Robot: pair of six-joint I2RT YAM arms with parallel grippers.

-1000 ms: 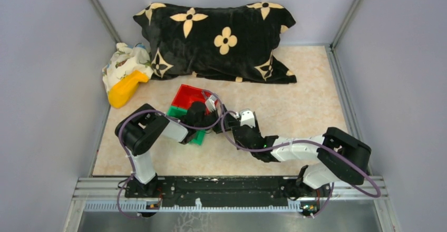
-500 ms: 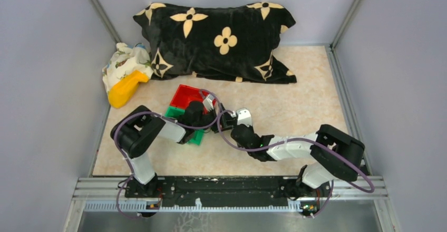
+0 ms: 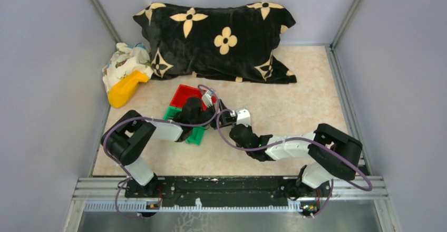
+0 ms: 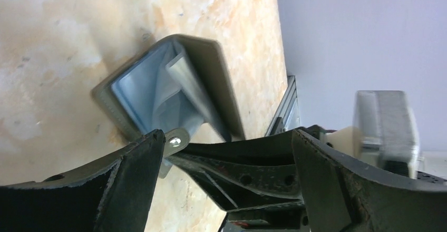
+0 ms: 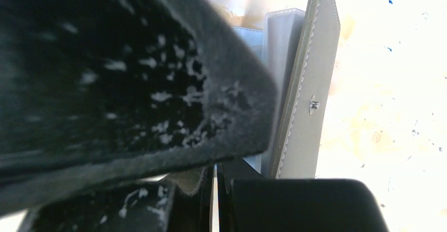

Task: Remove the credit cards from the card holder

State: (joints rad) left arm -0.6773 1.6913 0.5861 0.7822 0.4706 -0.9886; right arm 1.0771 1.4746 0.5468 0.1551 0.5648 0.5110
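The card holder [image 4: 168,84] lies open on the table, dark grey outside with a blue-grey inner face; the right wrist view shows its stitched flap [image 5: 305,100] with a snap. No credit cards can be made out. My left gripper [image 4: 226,137] stands wide open just short of the holder, around my right gripper's fingers [image 4: 253,163]. My right gripper [image 5: 216,168] is shut, with its tips at the holder's near edge. A thin pale strip shows between its fingers; I cannot tell whether it is a card. From above, both grippers [image 3: 208,105] [image 3: 225,118] cover the holder.
A red bin [image 3: 184,95] and a green bin [image 3: 197,135] sit under the left arm. A black flowered pillow [image 3: 221,37] lies at the back. A yellow object [image 3: 124,88] and a patterned cloth [image 3: 124,60] are at the back left.
My right gripper has gone from open to shut and slid a little left toward the left gripper. The left arm's elbow has swung left; its jaws stayed open.
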